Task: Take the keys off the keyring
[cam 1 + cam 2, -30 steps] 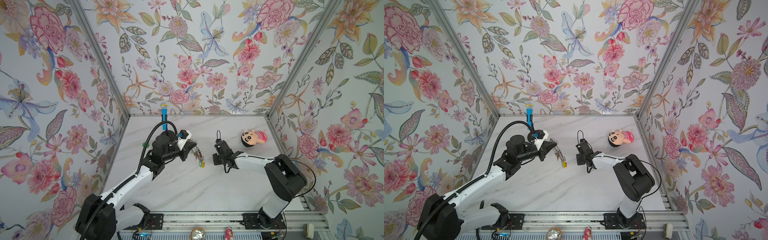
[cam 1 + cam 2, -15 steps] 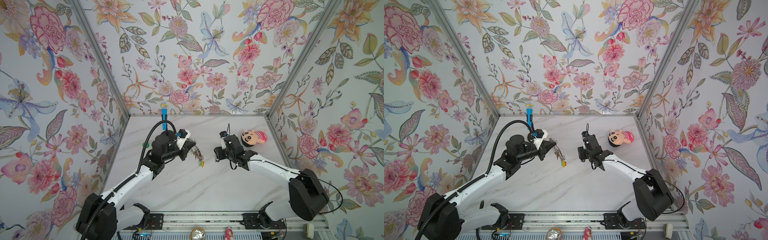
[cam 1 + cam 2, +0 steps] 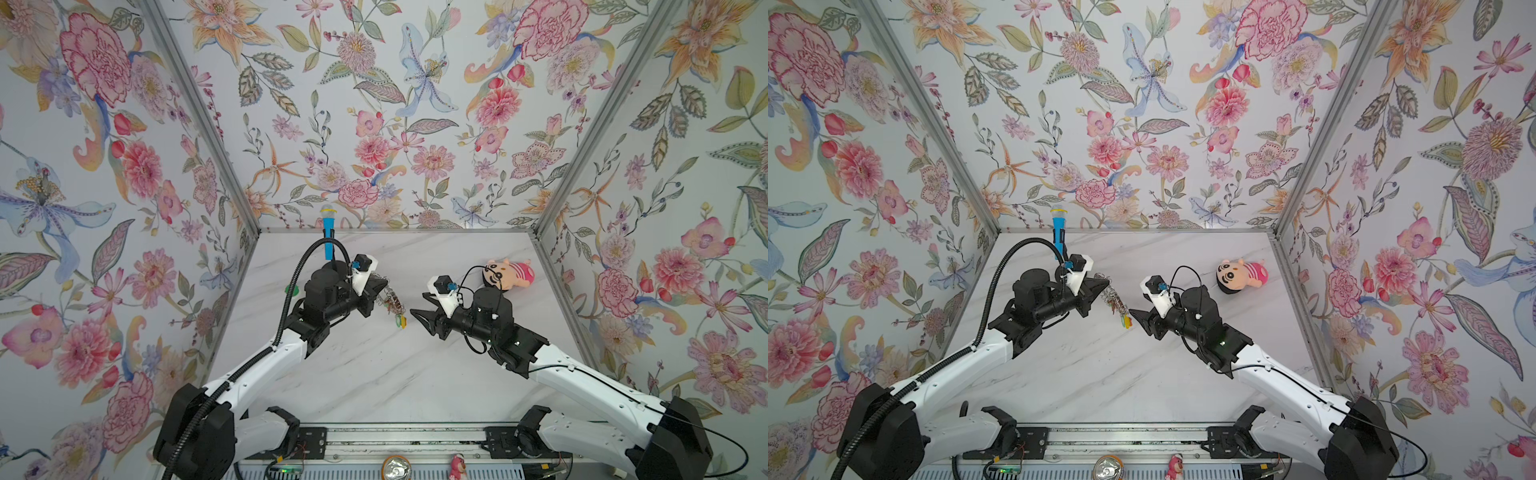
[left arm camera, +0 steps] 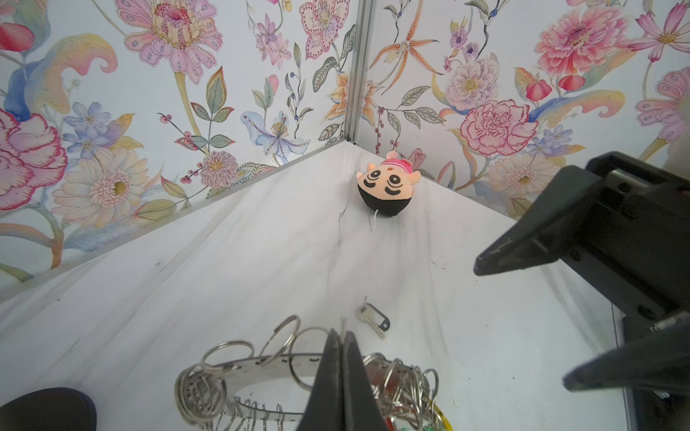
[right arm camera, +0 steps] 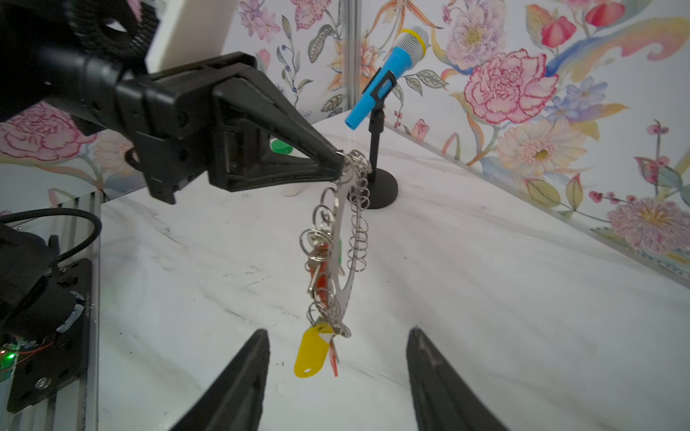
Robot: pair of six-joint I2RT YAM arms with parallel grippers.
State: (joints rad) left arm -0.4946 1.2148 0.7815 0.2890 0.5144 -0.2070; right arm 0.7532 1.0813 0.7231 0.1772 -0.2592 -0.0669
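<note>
1. Grey steel, flat and stiff: the keyring point(image 5: 347, 287) hangs on edge in the air above the marble table point(image 3: 374, 374), between my two arms, its rim fringed with small wire loops.
2. The keys point(image 5: 320, 268) cluster on the lower loops with an orange-red tag among them, and a yellow tag point(image 5: 311, 352) dangles lowest. Another key with a black tag point(image 4: 371, 322) lies loose on the table nearby.
3. My left gripper point(image 5: 336, 161) is clenched on the disc's top rim, jaws pressed tight on the thin metal.
4. My right gripper point(image 4: 521, 325) faces the bunch with jaws spread and nothing in them, the yellow tag hanging just ahead of the gap.
5. Handling, as I judge it: light, hard, slick metal that will swing at a touch — the disc won't bend, but the loops look springy and prone to tangle. The plastic tag offers the broadest, least slippery hold; a bare key blade would likely slip.
6. Further off, a plush doll point(image 3: 505, 274) and a blue toy microphone point(image 3: 328, 232) sit well apart from the work, near the back wall.
</note>
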